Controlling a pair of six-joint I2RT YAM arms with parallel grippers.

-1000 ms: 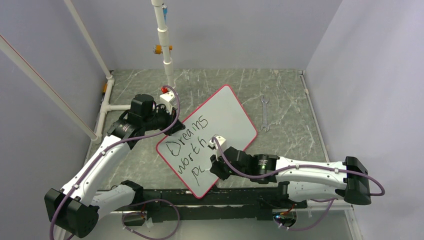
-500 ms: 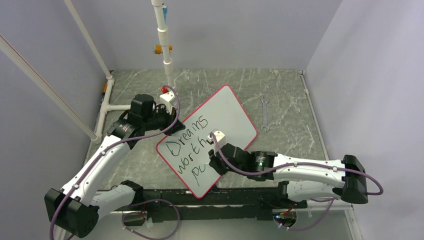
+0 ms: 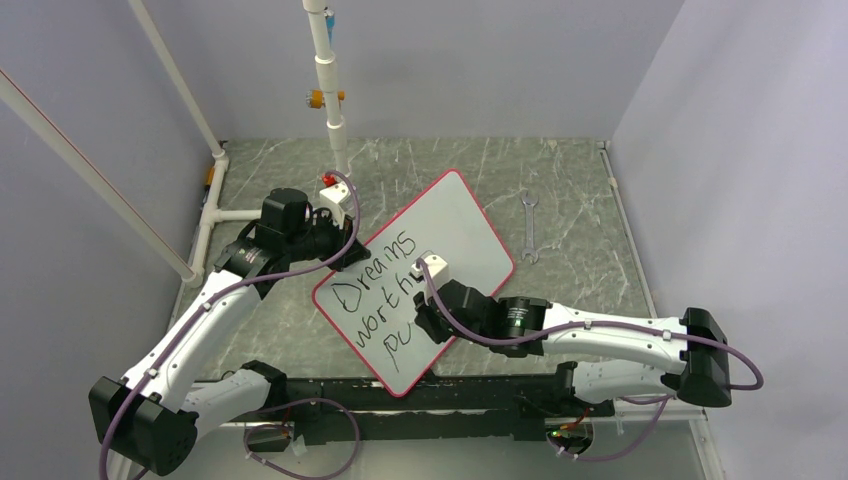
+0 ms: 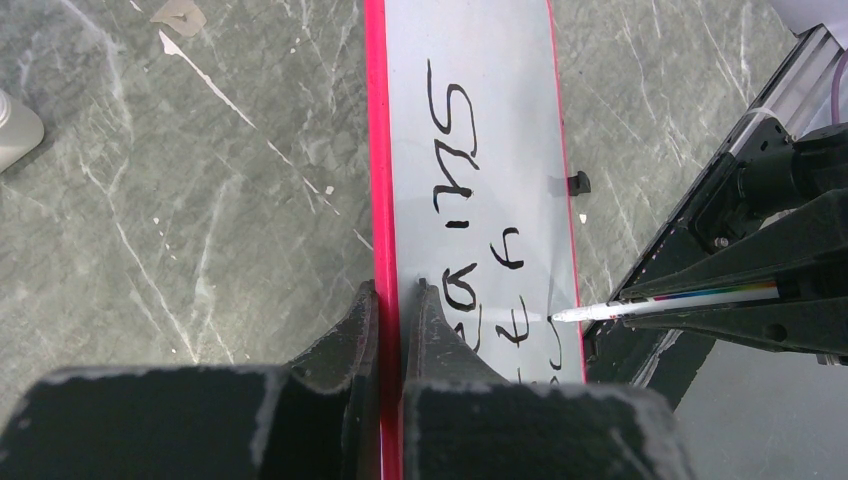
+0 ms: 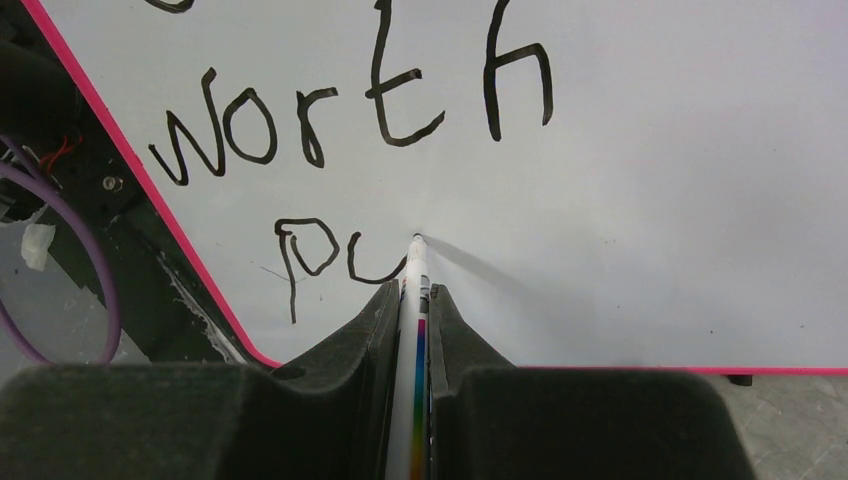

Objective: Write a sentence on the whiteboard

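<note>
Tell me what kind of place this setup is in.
Probably a lab robot-testing booth: plain walls box in a marble-patterned table on three sides, and a white pipe frame stands at the back.

The large, white, round-cornered, red-rimmed rectangular whiteboard (image 3: 455,225) is held up, tilted and askew, above the middle of the grey marbled surface (image 3: 580,190). Its black handwritten sentence (image 3: 375,290), at the end toward the surface's near edge, reads "Dreams worth pu", unfinished.
</note>
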